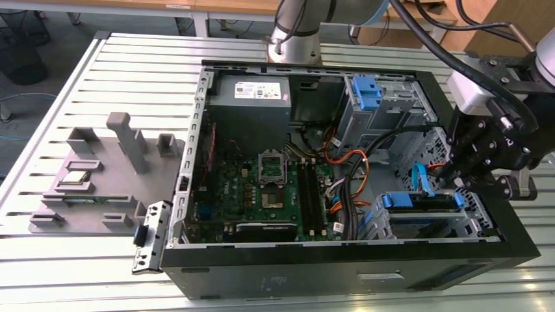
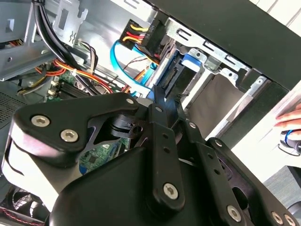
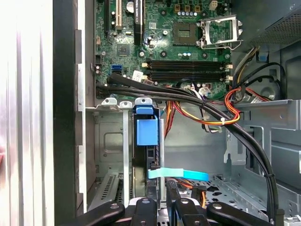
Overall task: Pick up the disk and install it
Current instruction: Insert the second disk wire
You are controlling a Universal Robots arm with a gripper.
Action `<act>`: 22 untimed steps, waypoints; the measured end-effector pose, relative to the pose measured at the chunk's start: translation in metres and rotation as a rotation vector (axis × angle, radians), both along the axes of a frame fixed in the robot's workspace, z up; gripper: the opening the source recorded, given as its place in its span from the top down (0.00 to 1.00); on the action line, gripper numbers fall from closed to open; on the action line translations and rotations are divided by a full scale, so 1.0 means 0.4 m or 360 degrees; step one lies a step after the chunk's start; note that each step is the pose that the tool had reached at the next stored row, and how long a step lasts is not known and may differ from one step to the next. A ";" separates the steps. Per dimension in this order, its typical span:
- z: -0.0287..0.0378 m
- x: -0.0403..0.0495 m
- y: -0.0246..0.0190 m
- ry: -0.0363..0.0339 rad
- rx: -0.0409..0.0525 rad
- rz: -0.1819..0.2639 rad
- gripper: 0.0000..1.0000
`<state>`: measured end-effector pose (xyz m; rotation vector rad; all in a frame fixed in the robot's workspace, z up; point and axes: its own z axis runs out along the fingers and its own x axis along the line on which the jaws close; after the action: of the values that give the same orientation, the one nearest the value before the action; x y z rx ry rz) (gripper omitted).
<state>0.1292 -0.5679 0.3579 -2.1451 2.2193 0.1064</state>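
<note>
The disk sits in the lower drive cage of the open computer case, at the exterior view's right, with its blue bracket showing. In the first wrist view I see it edge-on in its slot, with the blue bracket tab on top. My gripper hangs just over the cage. Its fingers are slightly open, the tips at the disk's end beside a light blue flat cable. Nothing shows between the fingers.
A second blue bracket sits in the upper bay, the grey power-supply box at the back. Black and orange cables cross beside the cage. A grey fixture tray lies at the left. A person's hand rests outside the case.
</note>
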 end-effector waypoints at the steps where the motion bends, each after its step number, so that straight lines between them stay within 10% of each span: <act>1: 0.000 0.000 0.004 0.0000 0.0000 0.0000 0.76; 22: -0.005 0.025 0.039 0.0000 0.0031 0.0000 0.76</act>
<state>0.1393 -0.5523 0.3561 -2.1353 2.2089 0.1273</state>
